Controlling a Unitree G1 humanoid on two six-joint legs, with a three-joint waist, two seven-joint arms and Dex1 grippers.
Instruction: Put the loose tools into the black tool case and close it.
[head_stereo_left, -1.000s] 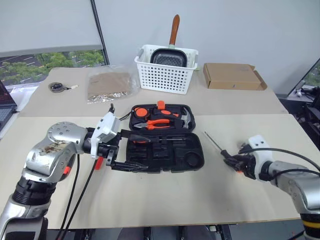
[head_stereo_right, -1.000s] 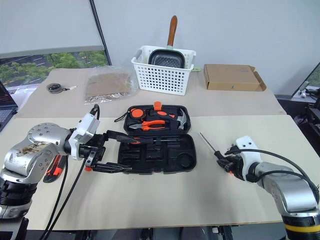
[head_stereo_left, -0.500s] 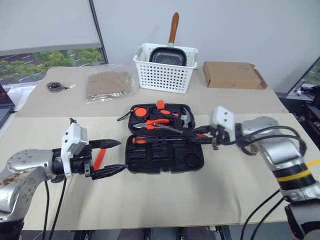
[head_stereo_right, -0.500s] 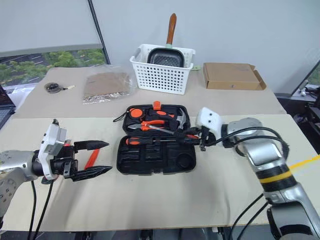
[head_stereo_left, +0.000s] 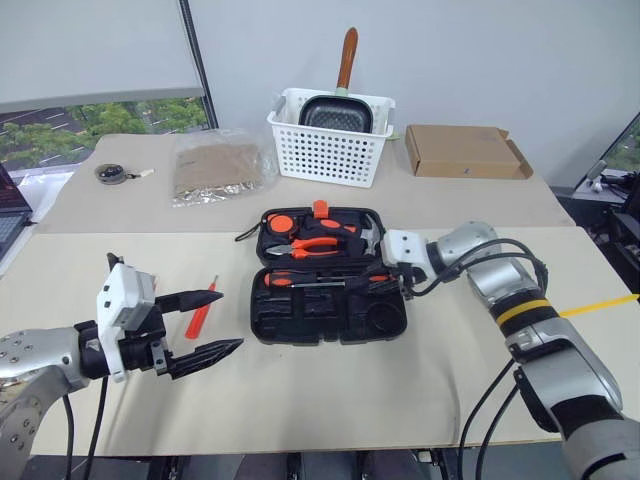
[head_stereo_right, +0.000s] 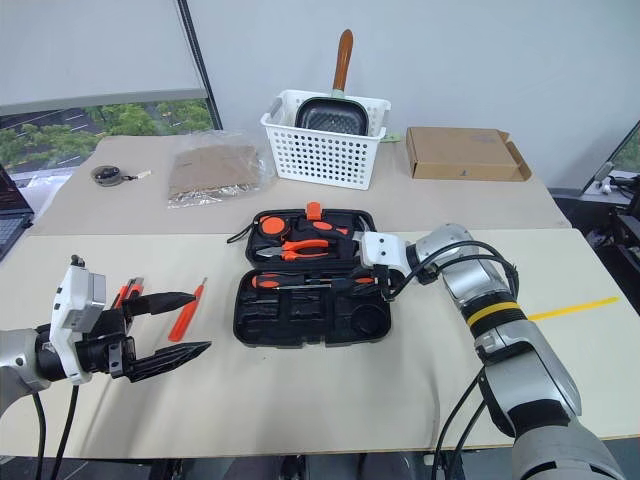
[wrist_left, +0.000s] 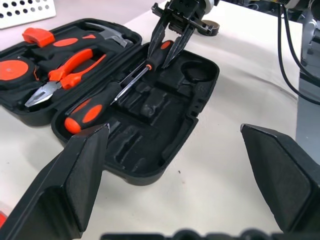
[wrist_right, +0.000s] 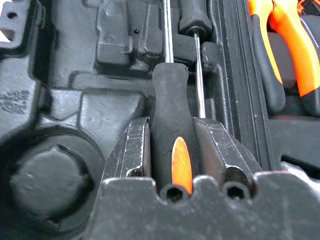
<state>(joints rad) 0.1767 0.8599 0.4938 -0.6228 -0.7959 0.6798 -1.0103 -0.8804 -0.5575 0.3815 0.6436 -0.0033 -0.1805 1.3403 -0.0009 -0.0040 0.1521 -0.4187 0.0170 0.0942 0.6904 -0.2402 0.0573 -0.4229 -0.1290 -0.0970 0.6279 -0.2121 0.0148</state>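
The black tool case (head_stereo_left: 325, 275) lies open at mid-table, so its moulded slots face up for loading. The right gripper (wrist_right: 172, 150) pinches a long-shafted screwdriver (wrist_left: 150, 62) over the near tray; a second ago it held it out right. The left gripper (head_stereo_left: 205, 320), spread and empty, has drawn back leftward beside an orange screwdriver (head_stereo_left: 200, 310).

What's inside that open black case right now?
The black tool case holds pliers, a hammer and two screwdrivers; the right gripper grips one handle. Some slots look empty.
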